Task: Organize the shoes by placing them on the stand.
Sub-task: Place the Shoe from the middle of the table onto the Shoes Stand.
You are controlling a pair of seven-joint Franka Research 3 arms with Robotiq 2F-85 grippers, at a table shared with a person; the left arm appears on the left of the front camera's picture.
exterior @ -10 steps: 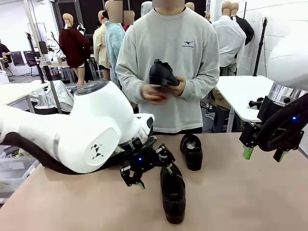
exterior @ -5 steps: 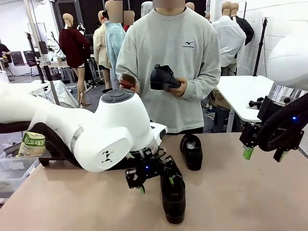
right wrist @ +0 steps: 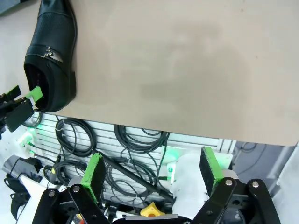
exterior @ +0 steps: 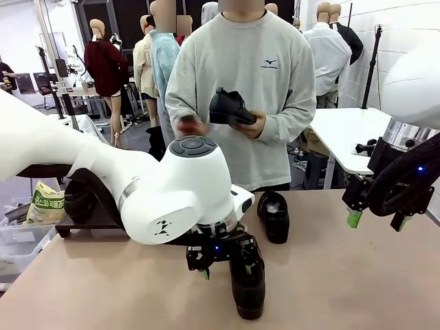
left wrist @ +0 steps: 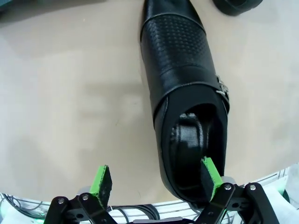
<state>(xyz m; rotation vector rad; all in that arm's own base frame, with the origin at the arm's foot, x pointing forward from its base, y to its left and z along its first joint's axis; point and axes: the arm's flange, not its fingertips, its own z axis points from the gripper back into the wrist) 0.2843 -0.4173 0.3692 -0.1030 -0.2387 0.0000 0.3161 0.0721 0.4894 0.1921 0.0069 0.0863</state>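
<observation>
The left tool (exterior: 227,269) has swung right and down onto the near shoe (exterior: 249,289) by the table's (exterior: 357,289) near edge. It is released, jaws straddling the heel wall, so a grasp looks imminent. The right tool (exterior: 376,220) hangs released at the right edge.

left gripper (exterior: 225,271) slid right over heel of near shoe (exterior: 249,294), person's held shoe (exterior: 230,108) turned

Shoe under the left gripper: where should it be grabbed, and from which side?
Take the shoe by the side wall of its heel opening, coming from above. It stands upright on its sole with the opening facing up, so one finger can drop inside and the other outside. The open left gripper looks to straddle that wall.
</observation>
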